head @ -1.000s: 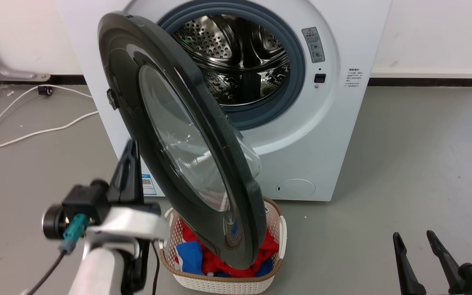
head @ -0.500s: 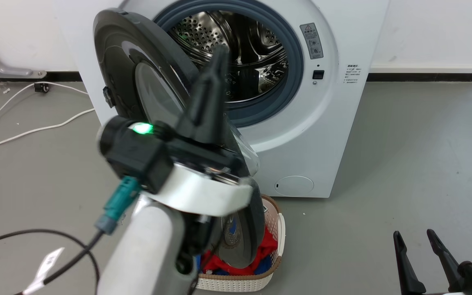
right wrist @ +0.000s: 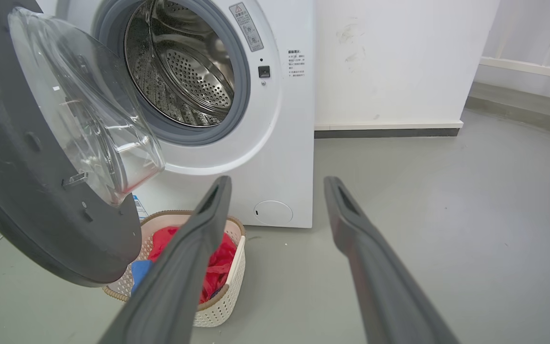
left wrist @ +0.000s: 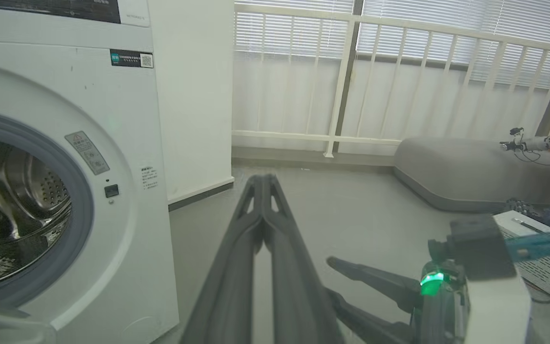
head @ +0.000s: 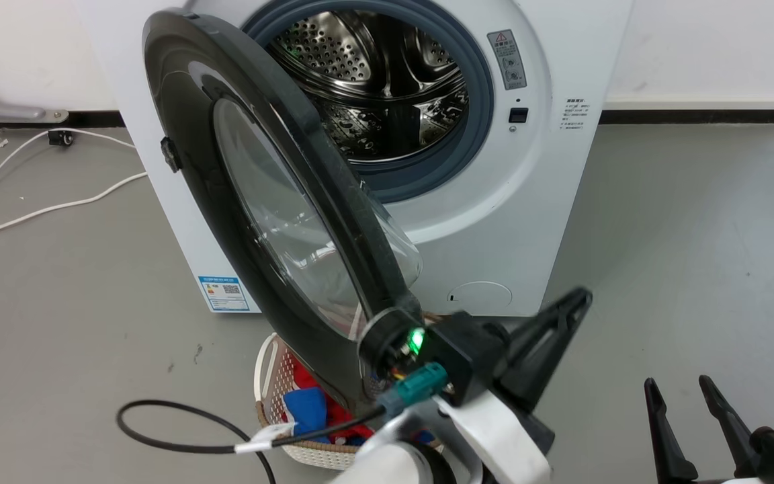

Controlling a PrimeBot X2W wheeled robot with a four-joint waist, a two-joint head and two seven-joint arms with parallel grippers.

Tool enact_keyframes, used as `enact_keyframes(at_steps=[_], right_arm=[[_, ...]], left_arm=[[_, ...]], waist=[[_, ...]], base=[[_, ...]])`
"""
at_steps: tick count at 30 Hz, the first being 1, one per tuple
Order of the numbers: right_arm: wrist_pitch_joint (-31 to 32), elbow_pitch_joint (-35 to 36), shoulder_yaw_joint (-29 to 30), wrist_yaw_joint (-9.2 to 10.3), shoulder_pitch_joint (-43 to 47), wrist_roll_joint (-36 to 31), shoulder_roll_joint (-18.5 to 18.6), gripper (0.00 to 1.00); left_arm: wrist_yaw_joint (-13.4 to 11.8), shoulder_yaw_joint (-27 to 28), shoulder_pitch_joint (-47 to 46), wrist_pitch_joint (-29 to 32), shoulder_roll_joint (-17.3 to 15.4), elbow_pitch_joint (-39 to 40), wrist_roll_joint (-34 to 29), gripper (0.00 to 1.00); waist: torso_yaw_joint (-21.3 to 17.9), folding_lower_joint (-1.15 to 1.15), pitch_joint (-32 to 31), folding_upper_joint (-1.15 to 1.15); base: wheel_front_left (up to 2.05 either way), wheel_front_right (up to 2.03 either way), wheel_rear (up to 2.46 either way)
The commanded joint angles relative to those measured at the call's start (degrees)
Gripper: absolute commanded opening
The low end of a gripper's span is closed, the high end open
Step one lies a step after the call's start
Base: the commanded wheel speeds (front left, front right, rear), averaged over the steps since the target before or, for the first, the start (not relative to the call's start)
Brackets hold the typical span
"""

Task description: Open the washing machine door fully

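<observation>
You had the washing machine door standing well out from the washing machine, hinged on the left side of the head view, its domed glass turned toward the open steel drum; the door's lower edge hung above the white laundry basket, which sat on the floor just before the machine with red and blue clothes in it.

Your left gripper lay low in the head view, just beside the door's lower edge; its two fingers were pressed together with nothing between them and pointed away from the door, toward that view's right; in the left wrist view the tips met over bare floor, with the machine's open front at the left; whether the wrist touched the door, you could not tell.

Your right gripper sat at the lower right, fingers spread and empty, well apart from the door; a white cable lay on the floor left of the machine.
</observation>
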State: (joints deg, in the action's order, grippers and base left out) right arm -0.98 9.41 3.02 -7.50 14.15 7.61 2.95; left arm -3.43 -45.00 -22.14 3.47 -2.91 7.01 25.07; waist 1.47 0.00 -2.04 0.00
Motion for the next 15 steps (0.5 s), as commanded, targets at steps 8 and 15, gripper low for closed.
enact_keyframes(at_steps=[8, 15], right_arm=[[-0.2, -0.7, 0.5, 0.02, -0.3, 0.8, -0.1, 1.00], [-0.4, -1.3, 0.2, 0.02, -0.9, 1.3, -0.1, 1.00]], left_arm=[[-1.3, -2.9, 6.5, 1.3, -2.1, -3.0, 0.6, 0.00], [-4.3, -0.4, 9.1, 0.7, -4.2, -6.2, 1.1, 0.00]], waist=[[0.0, 0.00, 1.4, 0.00], [0.4, 0.00, 2.2, 0.00]], base=[[0.00, 0.00, 0.00], [0.00, 0.00, 0.00]])
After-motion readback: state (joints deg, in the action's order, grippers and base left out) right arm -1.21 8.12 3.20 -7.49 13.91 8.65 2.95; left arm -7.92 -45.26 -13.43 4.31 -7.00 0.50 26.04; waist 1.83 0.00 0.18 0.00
